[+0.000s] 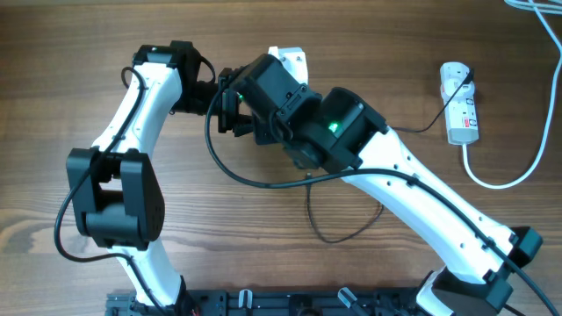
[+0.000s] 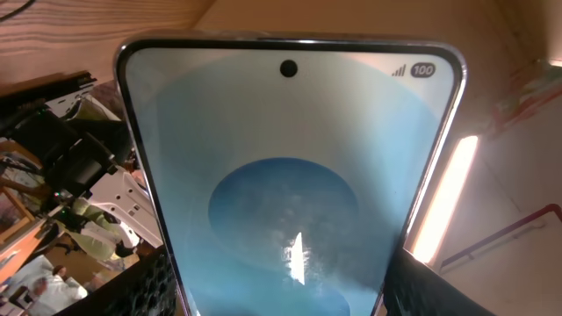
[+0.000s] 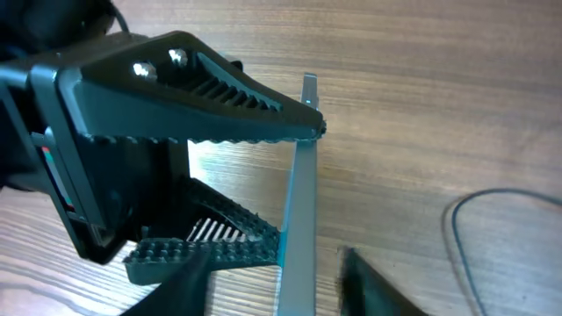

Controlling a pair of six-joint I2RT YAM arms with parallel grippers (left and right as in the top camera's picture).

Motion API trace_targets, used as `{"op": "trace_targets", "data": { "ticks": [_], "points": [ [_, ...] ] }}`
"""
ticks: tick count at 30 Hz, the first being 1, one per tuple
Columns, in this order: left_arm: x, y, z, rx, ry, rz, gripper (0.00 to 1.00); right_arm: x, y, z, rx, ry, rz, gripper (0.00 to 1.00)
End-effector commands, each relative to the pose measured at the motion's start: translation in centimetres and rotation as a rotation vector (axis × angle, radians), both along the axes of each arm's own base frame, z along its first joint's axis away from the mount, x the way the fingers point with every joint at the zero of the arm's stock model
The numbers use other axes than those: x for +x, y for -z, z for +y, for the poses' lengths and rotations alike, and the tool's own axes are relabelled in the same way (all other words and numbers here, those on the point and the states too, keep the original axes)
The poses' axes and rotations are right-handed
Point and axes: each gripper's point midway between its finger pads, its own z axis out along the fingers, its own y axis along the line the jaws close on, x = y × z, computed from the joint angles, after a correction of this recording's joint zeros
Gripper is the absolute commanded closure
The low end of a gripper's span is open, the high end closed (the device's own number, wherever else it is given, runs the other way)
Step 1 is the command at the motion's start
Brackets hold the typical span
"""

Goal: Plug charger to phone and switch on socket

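The phone [image 2: 285,175], with its cyan-teal screen, fills the left wrist view. My left gripper [image 2: 285,294] is shut on its lower sides, held off the table. The right wrist view shows the phone edge-on [image 3: 300,202], pinched between the left gripper's ridged fingers [image 3: 219,96]. My right gripper [image 3: 277,281] is open. Its blurred fingers [image 3: 180,290] straddle that edge without touching it. From overhead, my right wrist [image 1: 281,101] hides the phone. The charger's thin black cable [image 1: 313,221] loops on the table, and its connector tip is hidden. The white socket [image 1: 461,110] lies far right.
A thick white cord [image 1: 500,184] curves from the socket toward the table's right edge. My right arm [image 1: 421,202] crosses the middle of the table above the charger cable. My left arm [image 1: 118,175] stands at the left. Bare wood shows at the left front.
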Motion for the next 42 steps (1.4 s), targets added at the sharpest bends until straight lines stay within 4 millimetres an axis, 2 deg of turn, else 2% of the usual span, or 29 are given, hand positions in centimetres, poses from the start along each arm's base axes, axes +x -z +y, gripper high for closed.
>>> {"op": "trace_targets", "data": {
  "ticks": [1, 3, 7, 15, 20, 24, 28, 29, 30, 33, 37, 38, 39, 42],
  "points": [
    [0.0, -2.0, 0.2, -0.045, -0.014, -0.037, 0.44, 0.4, -0.6, 0.2, 0.003, 0.011, -0.027, 0.66],
    [0.0, -2.0, 0.2, -0.045, -0.014, -0.034, 0.44, 0.4, -0.6, 0.2, 0.003, 0.01, -0.027, 0.66],
    [0.0, -2.1, 0.2, -0.044, -0.014, -0.029, 0.44, 0.4, -0.6, 0.2, 0.003, 0.011, -0.027, 0.76],
    [0.0, -2.1, 0.2, -0.045, -0.014, -0.029, 0.44, 0.5, -0.6, 0.3, 0.006, 0.011, -0.029, 0.76],
    [0.0, -2.1, 0.2, -0.045, -0.014, -0.029, 0.44, 0.5, -0.6, 0.3, 0.007, 0.011, -0.029, 0.83],
    [0.0, -2.1, 0.2, -0.045, -0.014, -0.029, 0.43, 0.5, -0.6, 0.3, 0.013, 0.02, -0.027, 0.93],
    [0.0, -2.1, 0.2, -0.044, -0.014, -0.03, 0.27, 0.4, -0.6, 0.4, 0.042, 0.05, -0.014, 0.95],
    [0.0, -2.0, 0.2, -0.044, -0.014, -0.03, 0.17, 0.4, -0.6, 0.3, 0.058, 0.073, -0.009, 0.95],
    [0.0, -2.0, 0.2, -0.044, -0.014, -0.032, 0.02, 0.5, -0.6, 0.3, 0.081, 0.108, -0.004, 0.95],
    [0.0, -1.9, 0.2, -0.038, -0.013, -0.035, 0.0, 1.1, -0.9, -0.6, 0.199, 0.335, -0.004, 0.95],
    [0.0, -1.9, 0.2, -0.038, -0.013, -0.035, 0.0, 1.7, -1.1, -1.9, 0.5, 0.772, 0.065, 0.96],
    [0.0, -1.9, 0.2, -0.038, -0.013, -0.035, 0.01, 1.6, -0.9, -2.0, 0.565, 0.864, 0.092, 0.95],
    [0.0, -1.9, 0.2, -0.038, -0.013, -0.035, 0.08, 1.5, -0.8, -2.0, 0.625, 0.946, 0.117, 0.96],
    [0.0, -1.9, 0.2, -0.038, -0.013, -0.035, 0.25, 1.3, -0.7, -1.5, 0.692, 1.01, 0.161, 0.95]
  ]
}}
